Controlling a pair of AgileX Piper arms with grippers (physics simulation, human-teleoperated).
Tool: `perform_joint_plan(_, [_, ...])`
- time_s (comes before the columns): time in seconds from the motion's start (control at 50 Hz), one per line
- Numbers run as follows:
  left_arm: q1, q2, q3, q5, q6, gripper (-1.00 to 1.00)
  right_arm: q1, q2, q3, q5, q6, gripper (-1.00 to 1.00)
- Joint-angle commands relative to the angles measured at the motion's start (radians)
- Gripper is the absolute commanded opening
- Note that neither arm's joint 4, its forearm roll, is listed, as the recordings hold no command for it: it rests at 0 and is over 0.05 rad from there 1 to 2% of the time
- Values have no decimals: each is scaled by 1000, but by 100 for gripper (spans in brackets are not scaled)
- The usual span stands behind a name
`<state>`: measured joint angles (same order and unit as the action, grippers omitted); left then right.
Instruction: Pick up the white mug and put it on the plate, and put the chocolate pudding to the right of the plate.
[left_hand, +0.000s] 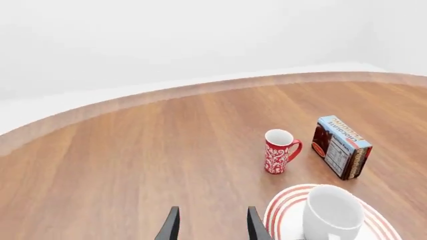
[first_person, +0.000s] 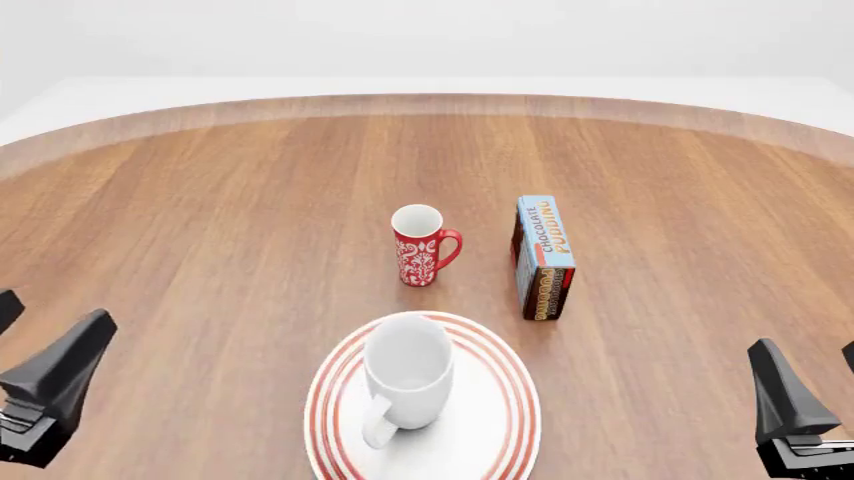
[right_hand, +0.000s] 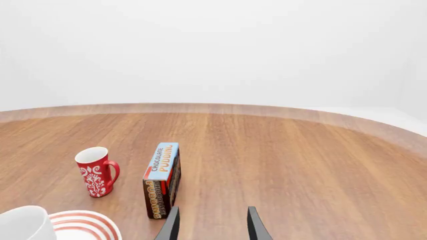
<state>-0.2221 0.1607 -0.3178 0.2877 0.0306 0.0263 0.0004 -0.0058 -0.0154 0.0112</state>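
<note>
Nearest the arms, the left hand (first_person: 47, 395) and the right hand (first_person: 801, 415) sit low at either edge of the front view, well apart from every object; both wrist views show the fingers spread with nothing between them, so both are released and empty. Just beyond, the white mug (first_person: 404, 375) stands upright on the plate (first_person: 501, 420), handle turned toward the arms, so the first half of the task reads as done. The plate is wide and white with red rings at its rim; the mug is plain, glossy and broad. Farther on, the chocolate pudding (first_person: 545, 257) stands on a long narrow side on the tabletop (first_person: 200, 220), behind the plate's right edge and clear of it, with its light blue lettered face up and its brown and red sides showing. It is not yet squarely to the right of the plate, so that step is still to be done. The next move calls for the right hand to reach forward, close across the carton's narrow width, and bring it nearer. The red mug (first_person: 422, 245) stands just left of the carton and should be avoided.
</note>
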Motion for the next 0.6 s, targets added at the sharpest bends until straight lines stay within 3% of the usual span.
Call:
perform_joint_plan(0.02, [154, -159, 40, 39, -34, 100, 0, 0, 0, 0, -1, 100])
perform_joint_plan(0.22, [291, -161, 123, -74, -65, 100, 7, 0, -1, -5, -2, 100])
perform_joint_plan(0.6, [388, -161, 265, -198, -40, 100, 6, 0, -1, -5, -3, 100])
